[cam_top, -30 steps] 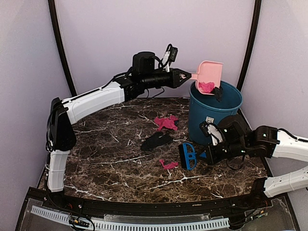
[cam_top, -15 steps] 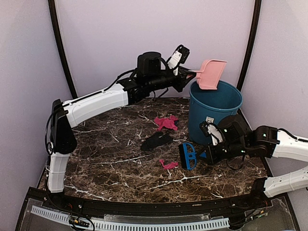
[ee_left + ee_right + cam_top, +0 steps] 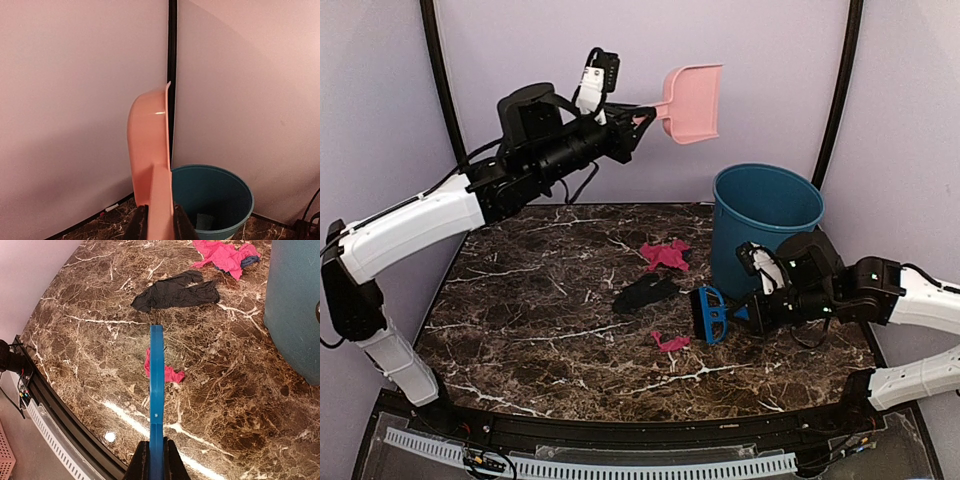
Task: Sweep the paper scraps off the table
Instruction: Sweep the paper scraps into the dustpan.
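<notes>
Four paper scraps lie on the table (image 3: 520,310): a magenta one (image 3: 665,254) (image 3: 225,255) near the bin, a dark blue one partly under it, a black one (image 3: 645,292) (image 3: 177,292) mid-table, and a small magenta one (image 3: 670,342) (image 3: 167,372) in front. High above the table's back, my left gripper (image 3: 642,118) (image 3: 159,227) is shut on the handle of the pink dustpan (image 3: 692,102) (image 3: 147,145), which is held on edge with no scraps showing in it. My right gripper (image 3: 745,313) (image 3: 156,460) is shut on the blue brush (image 3: 710,315) (image 3: 156,390), just right of the small magenta scrap.
A tall teal bin (image 3: 765,225) (image 3: 215,200) (image 3: 295,305) stands at the table's back right, close behind my right arm. Walls enclose the back and both sides. The table's black rim (image 3: 620,430) runs along the near edge.
My left arm has swung the dustpan up and to the left, away from over the bin; the scraps seen in it earlier are gone from it. The brush barely shifted.
</notes>
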